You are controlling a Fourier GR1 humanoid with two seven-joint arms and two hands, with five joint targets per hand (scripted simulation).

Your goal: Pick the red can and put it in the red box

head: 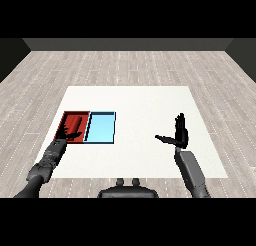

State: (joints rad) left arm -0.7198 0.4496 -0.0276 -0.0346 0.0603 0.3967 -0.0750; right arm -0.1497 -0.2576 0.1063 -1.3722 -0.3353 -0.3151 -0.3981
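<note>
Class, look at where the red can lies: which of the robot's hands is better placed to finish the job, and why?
Left. The left hand is already at the red tray, over the red can lying inside it; the right hand hangs open, far off.

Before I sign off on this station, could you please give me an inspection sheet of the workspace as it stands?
Surface: flat white table, level, bearing two trays at its left side.
Job's things: shallow red tray beside a light blue tray, touching side by side; a red cylindrical shape, probably the red can, lies inside the red tray, hard to tell from the tray's floor.
Clutter: nothing seen.
Hands: black left hand over the red tray's near edge, grip not readable; black right hand raised above the table's right part, fingers straight, thumb spread, holding nothing.
Cables: nothing seen.
Surroundings: grey wood-plank floor, dark wall behind.
</note>
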